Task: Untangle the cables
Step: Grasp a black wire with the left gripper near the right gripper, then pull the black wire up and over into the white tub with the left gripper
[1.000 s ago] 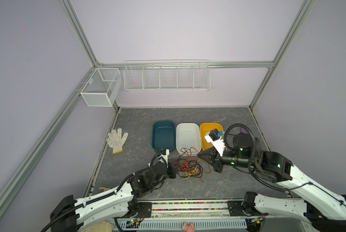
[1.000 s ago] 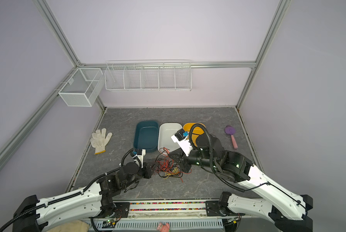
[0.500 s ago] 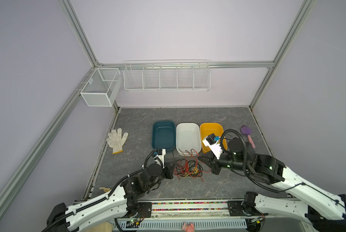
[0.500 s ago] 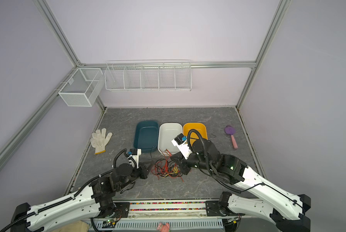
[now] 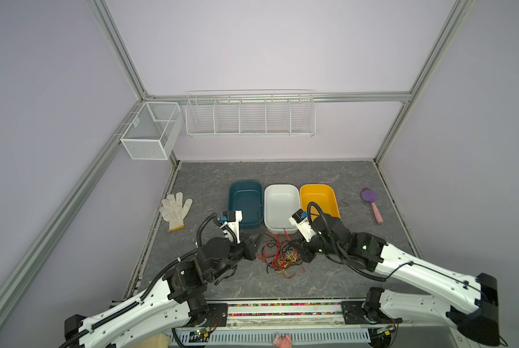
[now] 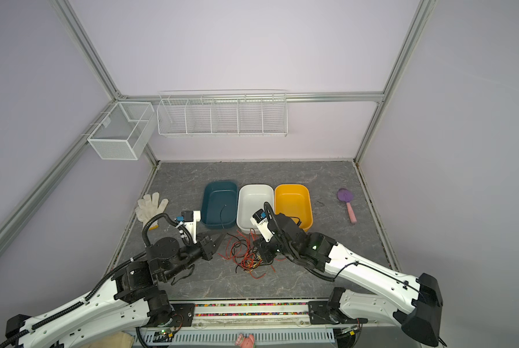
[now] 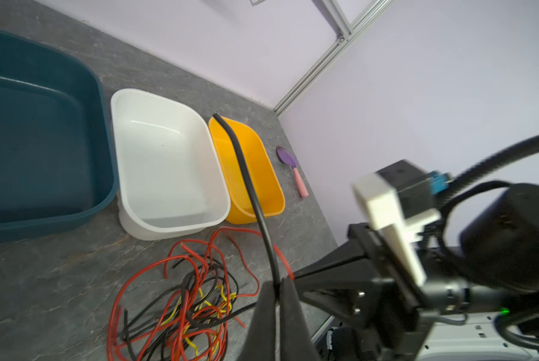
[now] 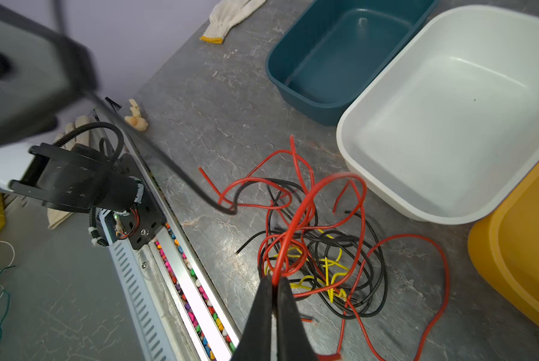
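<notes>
Lilac walls (image 5: 252,45) are enclosing a dark grey, marbled counter (image 5: 282,171), and a white wire rack (image 5: 250,114) and a mesh box (image 5: 149,132) are hanging on the frame at the back. Near the middle of the counter a teal tub (image 5: 243,199), a white tub (image 5: 280,205) and a yellow tub (image 5: 318,199) are sitting side by side in a close row. A pale work glove (image 5: 174,208) is lying well off to their left, and a purple scoop (image 5: 368,195) with a pink handle is lying off to their right.

The cables (image 5: 279,257) are lying in a loose knot of red, black and yellow strands on the bare counter, just in front of the white tub and between the two arms. In both top views they are sitting outside every tub.

The left tool (image 7: 276,289) is working at the left edge of the knot. Its tips are pressed together and pinching a black cable (image 7: 246,175), and the free length of that cable is standing up out of the tips into the air. The right tool (image 8: 274,281) is working at the right edge. Its tips are also pressed together, pinching a red cable (image 8: 299,218) that is arching up from them in a loop above the pile. Short yellow strands are lying just beside those tips.
</notes>
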Available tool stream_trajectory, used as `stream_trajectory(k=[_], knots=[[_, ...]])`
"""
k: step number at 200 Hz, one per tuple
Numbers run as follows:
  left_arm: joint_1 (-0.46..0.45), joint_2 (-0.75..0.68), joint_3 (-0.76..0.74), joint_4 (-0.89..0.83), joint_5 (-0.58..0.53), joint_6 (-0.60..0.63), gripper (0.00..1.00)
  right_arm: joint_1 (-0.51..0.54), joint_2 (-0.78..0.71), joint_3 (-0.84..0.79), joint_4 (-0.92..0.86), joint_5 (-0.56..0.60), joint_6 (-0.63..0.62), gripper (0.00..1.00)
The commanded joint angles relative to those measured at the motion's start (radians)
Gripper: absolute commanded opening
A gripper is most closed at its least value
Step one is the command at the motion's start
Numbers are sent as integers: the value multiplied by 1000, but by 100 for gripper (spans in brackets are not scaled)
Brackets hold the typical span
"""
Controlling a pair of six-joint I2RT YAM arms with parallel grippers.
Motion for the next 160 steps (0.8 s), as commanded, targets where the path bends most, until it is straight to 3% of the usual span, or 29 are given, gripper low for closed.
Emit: stream_trajectory(k=[1, 81, 160], knots=[[-4, -6, 62, -31, 21, 24, 0, -12, 27, -43, 99, -32, 19, 6], [-5, -5, 197, -45, 43, 48, 0, -26, 116, -127, 263, -106, 10, 7], [-5, 4, 483, -257, 17, 128, 0, -58, 230, -151, 341, -110, 45, 7]])
